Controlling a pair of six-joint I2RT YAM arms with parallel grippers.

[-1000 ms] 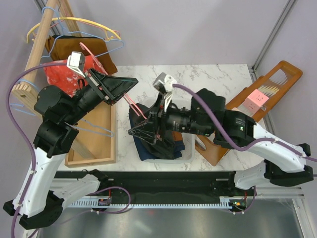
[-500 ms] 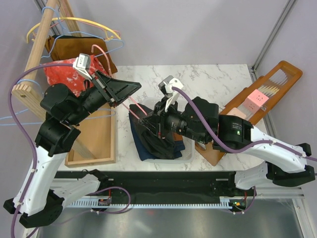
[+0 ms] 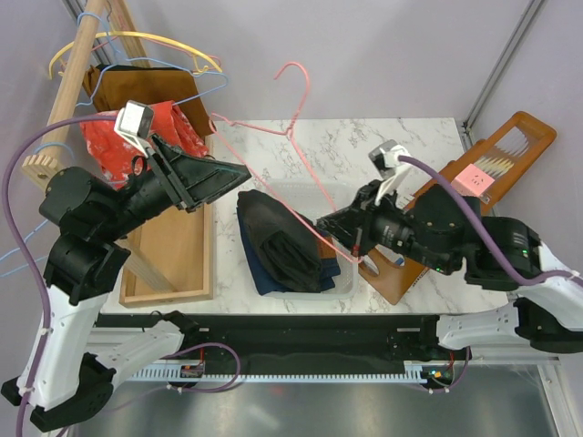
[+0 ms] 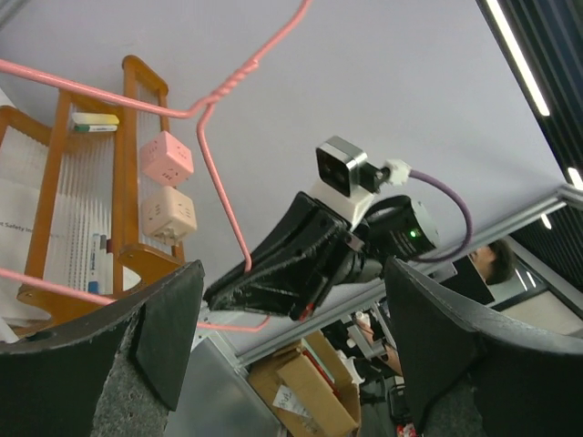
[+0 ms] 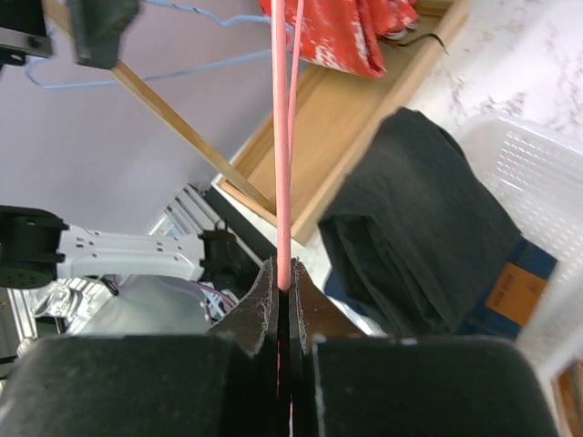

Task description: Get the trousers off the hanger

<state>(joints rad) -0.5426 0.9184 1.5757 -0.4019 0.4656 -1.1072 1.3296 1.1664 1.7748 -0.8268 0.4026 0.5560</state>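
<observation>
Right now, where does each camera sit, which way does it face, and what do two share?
Top external: high behind the robot, looking down on the table; left gripper and right gripper both show.
Left wrist: on the left wrist, looking roughly level across the table; its spread fingers frame the right gripper.
Right wrist: on the right wrist, looking along its shut fingers toward the black trousers.
Shared: all three see the pink hanger.
</observation>
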